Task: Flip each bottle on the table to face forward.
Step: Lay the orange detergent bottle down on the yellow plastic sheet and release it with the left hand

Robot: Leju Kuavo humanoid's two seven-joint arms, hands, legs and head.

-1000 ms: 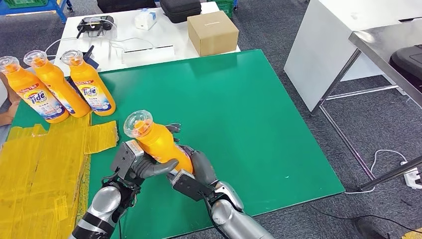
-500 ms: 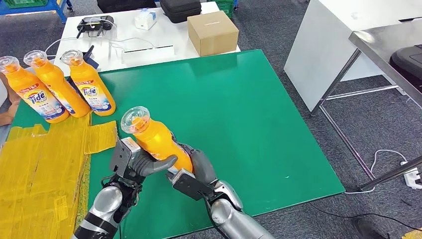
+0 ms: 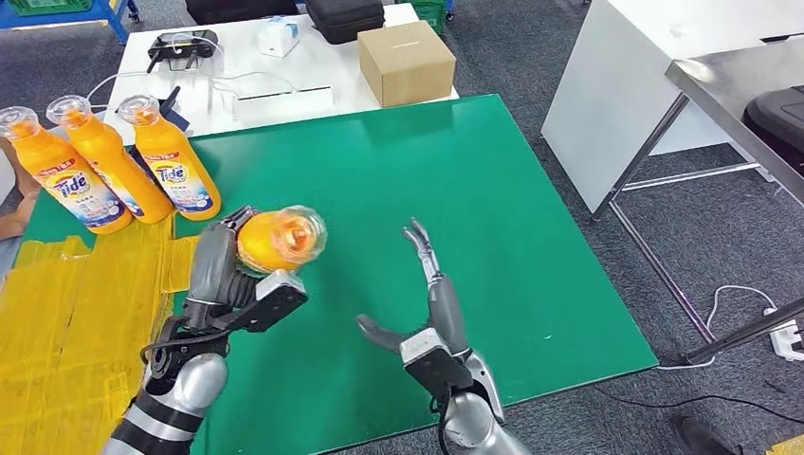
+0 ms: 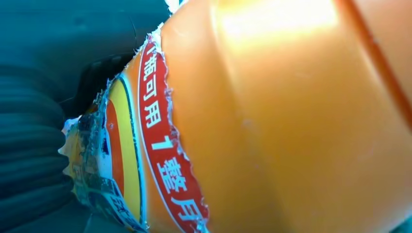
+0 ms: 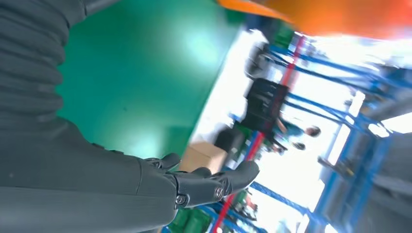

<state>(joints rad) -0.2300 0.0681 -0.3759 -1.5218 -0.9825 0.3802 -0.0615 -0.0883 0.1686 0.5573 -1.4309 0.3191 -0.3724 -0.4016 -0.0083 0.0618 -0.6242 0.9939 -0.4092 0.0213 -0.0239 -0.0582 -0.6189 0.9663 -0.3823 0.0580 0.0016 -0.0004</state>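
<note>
My left hand (image 3: 228, 280) holds an orange bottle (image 3: 280, 239) above the green table (image 3: 531, 256), its clear cap pointing up toward the camera. In the left wrist view the bottle's orange body (image 4: 301, 126) is pressed close, with a torn label (image 4: 145, 160) along one side. My right hand (image 3: 431, 308) has its fingers spread and holds nothing, a little to the right of the bottle; in the right wrist view its fingers (image 5: 209, 187) are stretched out over the green top. Three orange bottles (image 3: 114, 171) stand upright in a row at the table's far left, labels facing me.
Yellow tape patches (image 3: 66, 322) cover the table's left part. A white table (image 3: 256, 76) behind holds a cardboard box (image 3: 406, 62), a black case (image 3: 343, 17) and cables. A white cabinet (image 3: 664, 85) and a metal table (image 3: 749, 104) stand at the right. A person's hand (image 3: 14, 204) is at the left edge.
My right hand let go of the bottle and moved right with fingers spread. My left hand lifted the bottle and turned it, so its cap now faces the camera.
</note>
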